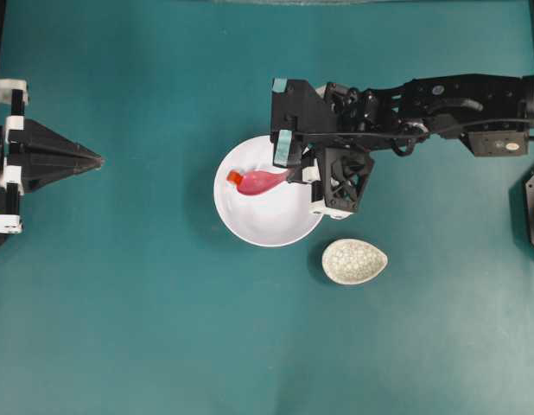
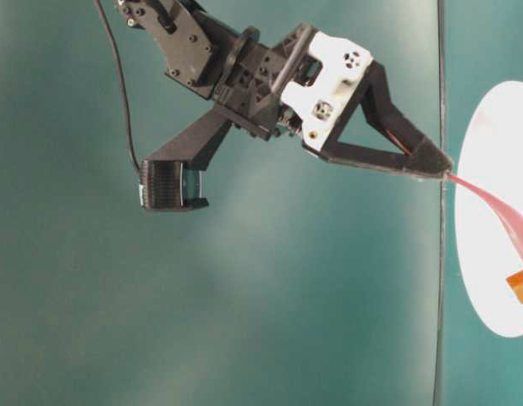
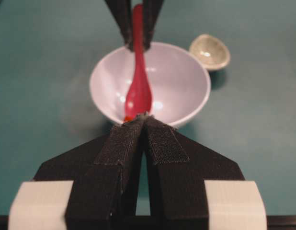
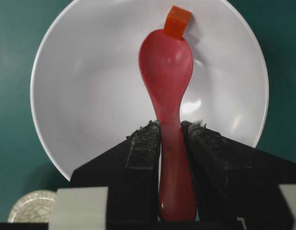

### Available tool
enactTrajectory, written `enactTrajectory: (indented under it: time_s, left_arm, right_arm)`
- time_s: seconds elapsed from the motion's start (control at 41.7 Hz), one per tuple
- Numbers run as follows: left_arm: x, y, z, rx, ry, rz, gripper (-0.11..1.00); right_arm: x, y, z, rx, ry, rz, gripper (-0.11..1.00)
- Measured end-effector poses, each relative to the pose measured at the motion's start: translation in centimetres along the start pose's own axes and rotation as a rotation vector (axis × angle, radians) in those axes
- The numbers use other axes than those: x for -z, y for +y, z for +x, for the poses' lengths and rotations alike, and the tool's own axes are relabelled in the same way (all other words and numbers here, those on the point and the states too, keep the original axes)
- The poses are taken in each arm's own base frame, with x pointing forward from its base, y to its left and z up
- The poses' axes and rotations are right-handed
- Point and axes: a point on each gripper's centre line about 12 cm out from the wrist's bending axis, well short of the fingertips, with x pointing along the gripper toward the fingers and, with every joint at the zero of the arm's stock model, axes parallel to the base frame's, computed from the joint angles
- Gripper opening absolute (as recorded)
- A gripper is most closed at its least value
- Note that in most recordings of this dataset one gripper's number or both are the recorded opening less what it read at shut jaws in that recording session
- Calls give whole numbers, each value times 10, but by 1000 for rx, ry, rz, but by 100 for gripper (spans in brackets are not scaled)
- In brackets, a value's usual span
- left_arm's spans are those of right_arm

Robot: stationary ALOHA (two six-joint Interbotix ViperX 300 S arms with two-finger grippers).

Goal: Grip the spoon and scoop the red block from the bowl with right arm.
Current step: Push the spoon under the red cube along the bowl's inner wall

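My right gripper [image 4: 170, 136] clamps the spoon [image 4: 166, 72] by its handle, scoop tip against the red block [image 4: 176, 22] near the bowl [image 4: 81, 96]'s far wall, likely to trap it; left gripper [image 3: 145, 143] sits shut, parked.

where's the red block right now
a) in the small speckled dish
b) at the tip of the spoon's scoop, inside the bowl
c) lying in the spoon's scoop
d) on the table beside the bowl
b: the right wrist view shows the red block at the front tip of the spoon, on the inner wall of the bowl, not in the scoop.
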Motion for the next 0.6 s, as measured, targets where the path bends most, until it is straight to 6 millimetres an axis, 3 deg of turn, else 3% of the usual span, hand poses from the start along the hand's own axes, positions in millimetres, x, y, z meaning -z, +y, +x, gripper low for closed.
enactTrajectory:
  time_s: [0.599]
  left_arm:
    - [-1,0,0,0,-2,2,0]
  right_arm:
    - [-3,-2,1,13,-46,3,24]
